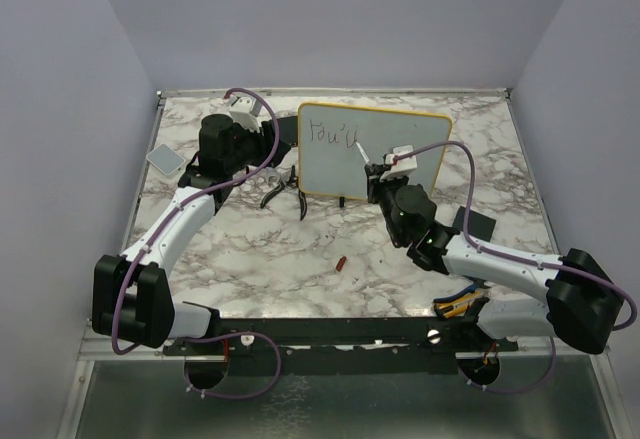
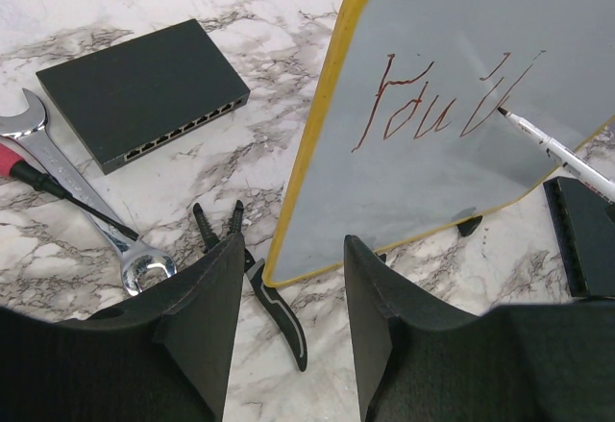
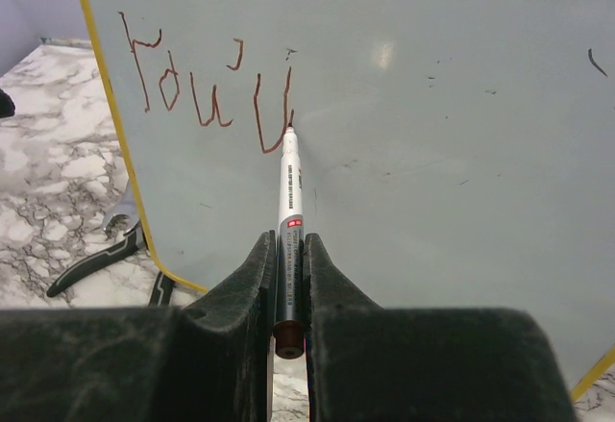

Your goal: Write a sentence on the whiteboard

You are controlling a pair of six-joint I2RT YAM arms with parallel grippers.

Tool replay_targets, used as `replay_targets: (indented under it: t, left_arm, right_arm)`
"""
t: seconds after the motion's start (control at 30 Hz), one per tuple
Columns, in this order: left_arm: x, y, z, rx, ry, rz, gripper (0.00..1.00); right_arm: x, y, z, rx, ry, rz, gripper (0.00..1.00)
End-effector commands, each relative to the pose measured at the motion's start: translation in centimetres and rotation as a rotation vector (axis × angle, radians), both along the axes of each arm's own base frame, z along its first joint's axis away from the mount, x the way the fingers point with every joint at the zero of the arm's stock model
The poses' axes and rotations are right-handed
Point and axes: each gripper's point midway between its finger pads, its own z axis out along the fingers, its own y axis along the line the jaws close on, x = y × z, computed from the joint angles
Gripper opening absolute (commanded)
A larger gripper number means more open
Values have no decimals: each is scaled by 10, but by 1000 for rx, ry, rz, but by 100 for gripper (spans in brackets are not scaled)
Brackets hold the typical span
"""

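Whiteboard [image 1: 372, 154] stands upright on its black feet, far-centre of the marble bench [image 1: 250, 249].

The sentence [image 2: 423, 105] is only partly written: reddish-brown strokes reading roughly "You'v", in the upper left corner of the board face.

Right gripper [image 3: 288, 244] is clamped narrow on a white marker [image 3: 289, 211], whose tip touches the board at the foot of the last stroke.

Left gripper [image 2: 293, 249] has its jaws partway apart and grips nothing. The board's lower left corner is just ahead of the gap.

Left of the board lie pliers [image 2: 259, 278], a wrench [image 2: 86, 201], a red-handled screwdriver [image 2: 38, 177] and a flat black box [image 2: 144, 90].
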Motion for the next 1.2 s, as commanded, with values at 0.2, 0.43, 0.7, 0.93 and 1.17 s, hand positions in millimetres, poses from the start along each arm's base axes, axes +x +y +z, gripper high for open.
replay_targets:
  t: [0.2, 0.43, 0.7, 0.93, 1.17]
  left_arm:
    - [0, 5, 7, 5, -31, 15, 47]
    - [0, 5, 7, 3, -30, 14, 47]
    - [0, 5, 7, 4, -30, 14, 47]
    - [0, 5, 6, 4, -28, 14, 47]
    - [0, 5, 6, 4, -29, 12, 47]
  right_arm:
    - [3, -13, -4, 0, 22, -86, 0]
    - [1, -23, -1, 4, 15, -116, 0]
    - [3, -21, 15, 12, -29, -112, 0]
    - [8, -10, 22, 25, -45, -84, 0]
    - [9, -5, 22, 26, -48, -67, 0]
